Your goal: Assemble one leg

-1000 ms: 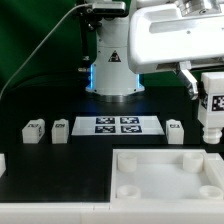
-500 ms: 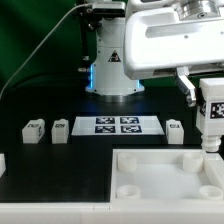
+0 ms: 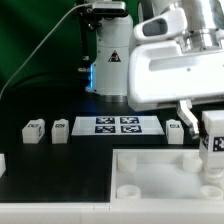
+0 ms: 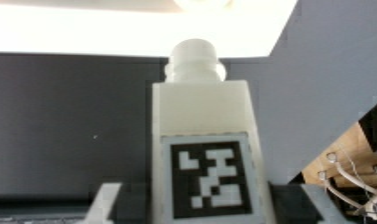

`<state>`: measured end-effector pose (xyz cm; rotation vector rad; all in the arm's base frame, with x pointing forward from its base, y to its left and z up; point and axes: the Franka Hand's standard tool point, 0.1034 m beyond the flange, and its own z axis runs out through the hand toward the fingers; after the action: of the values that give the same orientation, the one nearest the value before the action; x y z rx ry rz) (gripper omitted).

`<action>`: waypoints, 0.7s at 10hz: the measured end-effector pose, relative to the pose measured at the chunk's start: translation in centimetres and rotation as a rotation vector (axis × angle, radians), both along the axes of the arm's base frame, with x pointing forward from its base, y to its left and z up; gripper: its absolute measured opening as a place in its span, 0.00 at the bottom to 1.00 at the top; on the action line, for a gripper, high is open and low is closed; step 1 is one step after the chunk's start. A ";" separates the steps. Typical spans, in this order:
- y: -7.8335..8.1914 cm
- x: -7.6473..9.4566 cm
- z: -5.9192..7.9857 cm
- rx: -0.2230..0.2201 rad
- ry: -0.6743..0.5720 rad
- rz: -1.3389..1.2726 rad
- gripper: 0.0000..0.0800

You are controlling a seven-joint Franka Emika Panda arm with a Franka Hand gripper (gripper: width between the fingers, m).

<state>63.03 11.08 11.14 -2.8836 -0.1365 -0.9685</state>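
My gripper (image 3: 213, 150) is shut on a white leg (image 3: 214, 143) with a black-and-white tag and holds it upright over the right side of the large white tray-like part (image 3: 160, 178). In the wrist view the leg (image 4: 204, 130) fills the middle, its round peg end pointing away over the white tray, with my fingers (image 4: 110, 200) on both sides of it. Three more legs stand on the table: two at the exterior view's left (image 3: 34, 130) (image 3: 60, 130) and one at the right (image 3: 175, 130).
The marker board (image 3: 116, 125) lies between the loose legs. The robot base (image 3: 108, 60) stands behind it with a blue light. A white block (image 3: 3, 163) sits at the left edge. The tray has round corner holes (image 3: 128, 187).
The arm has come forward and lower with the leg, which now sits lower over the tray's right side. The loose legs have not moved.
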 end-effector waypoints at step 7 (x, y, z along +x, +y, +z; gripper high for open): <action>0.4 -0.8 -2.2 -0.003 0.031 0.006 0.37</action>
<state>62.27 11.47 8.95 -2.8975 -0.1446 -0.9234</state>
